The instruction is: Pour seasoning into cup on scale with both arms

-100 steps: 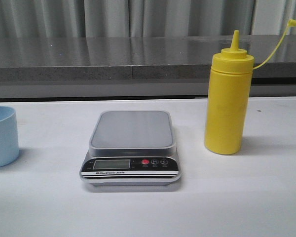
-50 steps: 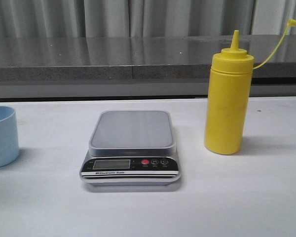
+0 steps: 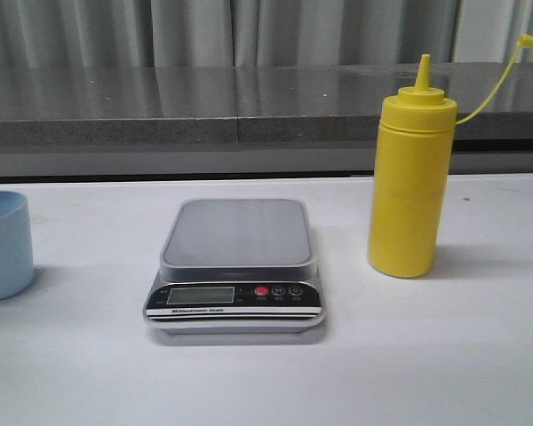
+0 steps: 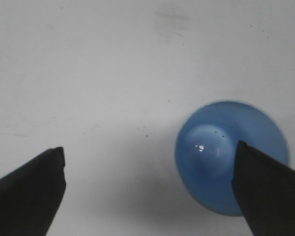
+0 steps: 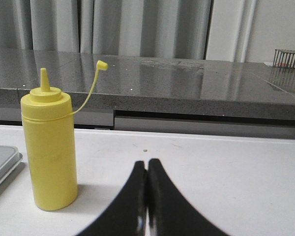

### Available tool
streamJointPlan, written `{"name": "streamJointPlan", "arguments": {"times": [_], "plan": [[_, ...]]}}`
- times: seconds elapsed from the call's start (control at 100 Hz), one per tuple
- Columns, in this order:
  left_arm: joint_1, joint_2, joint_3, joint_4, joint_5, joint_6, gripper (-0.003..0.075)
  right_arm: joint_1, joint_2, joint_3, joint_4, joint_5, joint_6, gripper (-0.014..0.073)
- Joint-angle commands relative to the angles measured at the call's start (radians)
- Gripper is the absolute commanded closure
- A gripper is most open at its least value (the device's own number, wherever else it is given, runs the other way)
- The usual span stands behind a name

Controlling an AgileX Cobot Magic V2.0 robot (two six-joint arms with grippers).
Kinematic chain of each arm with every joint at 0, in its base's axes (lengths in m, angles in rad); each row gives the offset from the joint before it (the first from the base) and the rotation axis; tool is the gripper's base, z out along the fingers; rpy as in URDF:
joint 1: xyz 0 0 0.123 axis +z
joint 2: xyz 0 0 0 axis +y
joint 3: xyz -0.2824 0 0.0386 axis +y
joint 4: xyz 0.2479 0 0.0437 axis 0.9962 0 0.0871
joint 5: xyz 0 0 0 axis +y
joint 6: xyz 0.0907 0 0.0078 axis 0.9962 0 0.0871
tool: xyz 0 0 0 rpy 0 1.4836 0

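The yellow seasoning bottle (image 3: 410, 182) stands upright on the white table to the right of the scale, its cap hanging off on a thin tether; it also shows in the right wrist view (image 5: 49, 150). The scale (image 3: 236, 264) sits mid-table with its grey platform bare. The pale blue cup (image 3: 2, 244) stands upright at the far left edge of the front view. My left gripper (image 4: 148, 153) is open above the table, looking down; the cup (image 4: 221, 155) lies under one finger (image 4: 265, 189), off to the side of the gap. My right gripper (image 5: 147, 164) is shut and empty, beside the bottle.
A grey stone counter (image 3: 204, 106) with curtains behind runs along the table's far edge. A corner of the scale (image 5: 2, 160) shows in the right wrist view. A small wire basket (image 5: 287, 57) stands on the counter far off.
In the front view the cup is still in the same place. The scale and the bottle have not moved.
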Motion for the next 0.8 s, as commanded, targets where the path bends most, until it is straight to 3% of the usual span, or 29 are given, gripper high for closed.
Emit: {"name": "streamJointPlan", "arguments": {"times": [0.0,0.37,0.47,0.56,0.79], "plan": [[0.001,-0.007,-0.036,-0.006,-0.045,-0.004,0.0067,0.001,-0.007,-0.002,-0.010,-0.071,-0.008,0.0660],[0.001,0.083,-0.036,-0.031,-0.047,0.035,0.0069,0.001,-0.007,-0.002,-0.010,-0.071,-0.008,0.0660],[0.001,0.092,-0.036,-0.031,-0.047,0.039,0.0110,0.001,-0.007,-0.002,-0.010,-0.071,-0.008,0.0660],[0.001,0.101,-0.036,-0.031,-0.047,0.039,0.0211,0.001,-0.007,-0.002,-0.010,-0.071,-0.008,0.0660],[0.001,0.102,-0.036,-0.046,-0.063,0.041,0.0564,0.001,-0.007,-0.002,-0.010,-0.071,-0.008,0.0660]]}}
